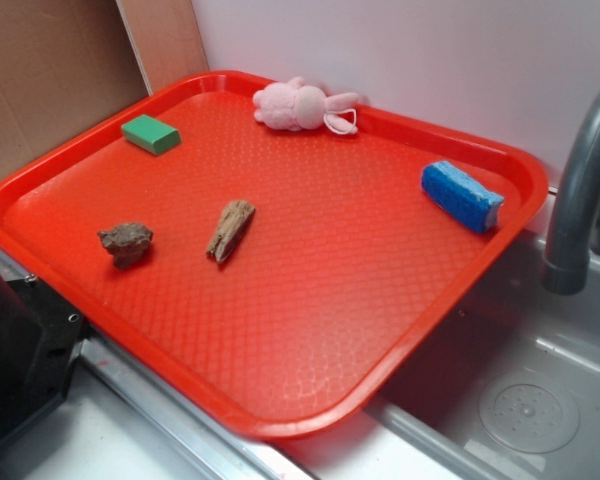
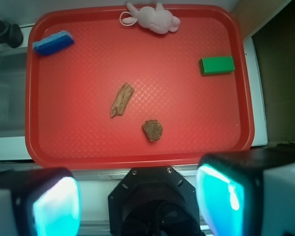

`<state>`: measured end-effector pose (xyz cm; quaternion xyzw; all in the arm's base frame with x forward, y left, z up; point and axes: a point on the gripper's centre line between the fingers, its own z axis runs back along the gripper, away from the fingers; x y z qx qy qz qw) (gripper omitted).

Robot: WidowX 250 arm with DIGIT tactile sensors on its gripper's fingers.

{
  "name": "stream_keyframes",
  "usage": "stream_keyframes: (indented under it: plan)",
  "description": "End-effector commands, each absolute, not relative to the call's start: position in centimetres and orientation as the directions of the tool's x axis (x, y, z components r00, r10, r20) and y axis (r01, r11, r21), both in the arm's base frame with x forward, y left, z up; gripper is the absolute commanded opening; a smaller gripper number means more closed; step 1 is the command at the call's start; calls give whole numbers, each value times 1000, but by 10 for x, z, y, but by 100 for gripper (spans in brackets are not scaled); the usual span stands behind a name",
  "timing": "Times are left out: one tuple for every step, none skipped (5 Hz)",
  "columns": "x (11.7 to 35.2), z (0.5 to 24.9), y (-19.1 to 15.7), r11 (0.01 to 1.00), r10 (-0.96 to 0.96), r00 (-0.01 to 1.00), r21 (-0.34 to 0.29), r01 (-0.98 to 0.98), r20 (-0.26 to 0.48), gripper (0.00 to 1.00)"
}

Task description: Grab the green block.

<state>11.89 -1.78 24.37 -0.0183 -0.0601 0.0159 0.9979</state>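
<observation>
Green block [image 2: 217, 65], a small flat matte rectangle, lies at about two o'clock in the wrist view on the large red textured plastic tray [image 2: 137, 147], near the tray's right rim with bare tray all around it. Well apart from it lie the longer blue rectangular block [image 2: 53, 43] at ten o'clock, the pink plush toy [image 2: 155, 18] against the rim at twelve, the brown wood splinter [image 2: 121, 100] near centre and the small brown rock [image 2: 152, 130]. The gripper [image 2: 137, 196] hangs beyond the tray's six o'clock rim, jaws spread wide and holding nothing.

White wall [image 1: 430, 60], cardboard panel [image 1: 40, 70], steel sink [image 1: 520, 390]
</observation>
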Motion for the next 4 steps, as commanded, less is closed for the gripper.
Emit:
stream_keyframes:
  plan:
    - [119,244,-18,999,34,992,-38,-30,119,100]
    - [153,198,25,959,263,960,77,-271,97,100]
    - [179,177,68,864,493,857,34,-503,147,100]
    - [198,165,93,709,682,703,54,-703,202,100]
